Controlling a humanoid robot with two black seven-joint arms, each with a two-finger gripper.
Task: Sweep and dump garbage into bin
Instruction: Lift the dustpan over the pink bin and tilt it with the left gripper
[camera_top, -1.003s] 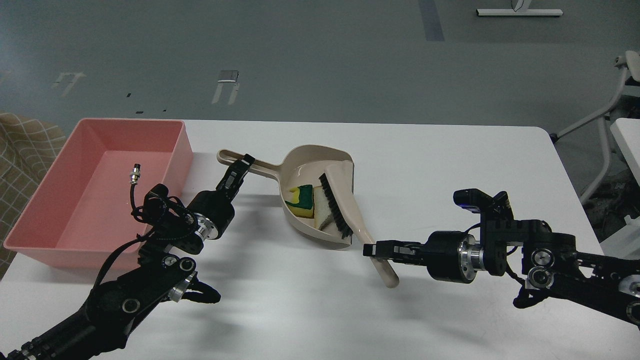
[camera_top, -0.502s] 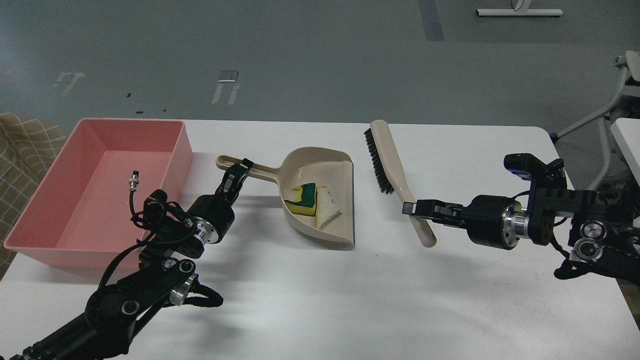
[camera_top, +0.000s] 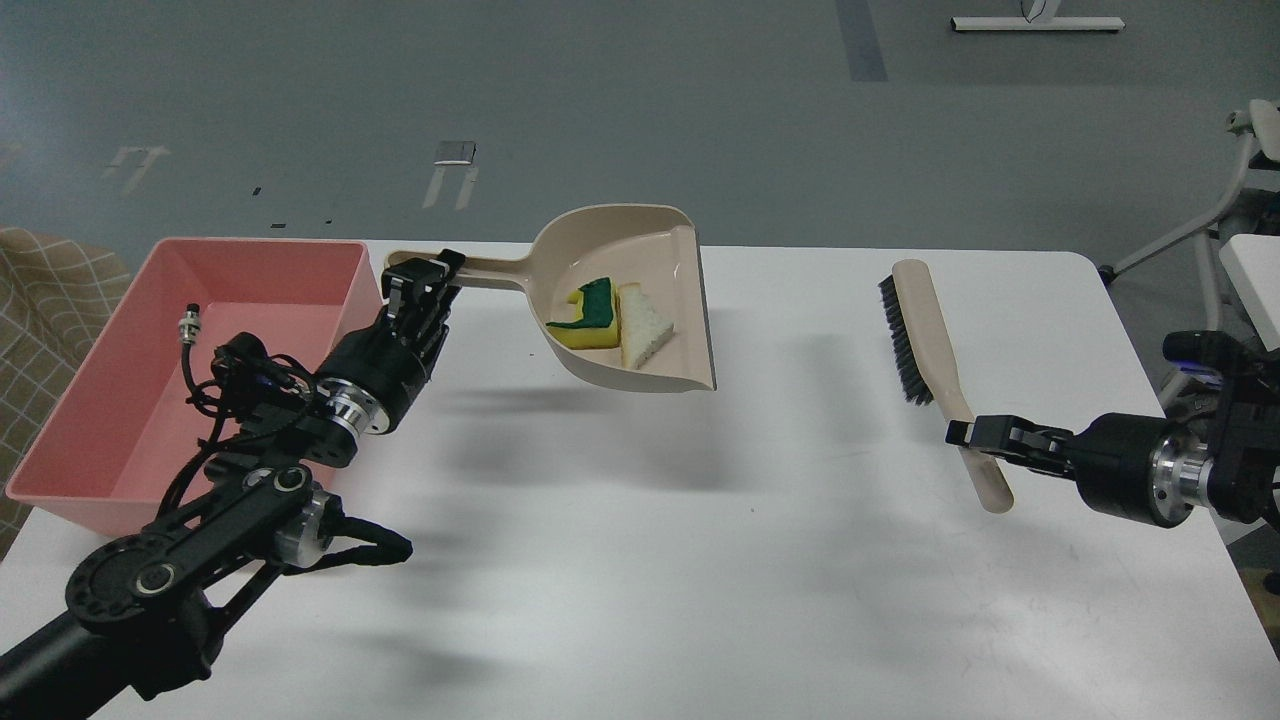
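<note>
The pink bin (camera_top: 120, 400) stands at the table's left. My left gripper (camera_top: 425, 275) is shut on the handle of the beige dustpan (camera_top: 690, 310) and holds it in the air just right of the bin. In the pan lie the yellow sponge piece with green top (camera_top: 585, 318) and the white bread slice (camera_top: 640, 325). My right gripper (camera_top: 965, 435) is shut on the handle of the beige brush (camera_top: 925, 335), held at the right side of the table, black bristles facing left.
The white table (camera_top: 650, 560) carries the dustpan's shadow near its middle. A checked cloth (camera_top: 45, 290) shows at the far left behind the bin. White furniture legs (camera_top: 1200, 240) stand off the table's right edge.
My left gripper lifted the dustpan off the table and up toward the bin. My right gripper carried the brush out of the pan and far to the right.
</note>
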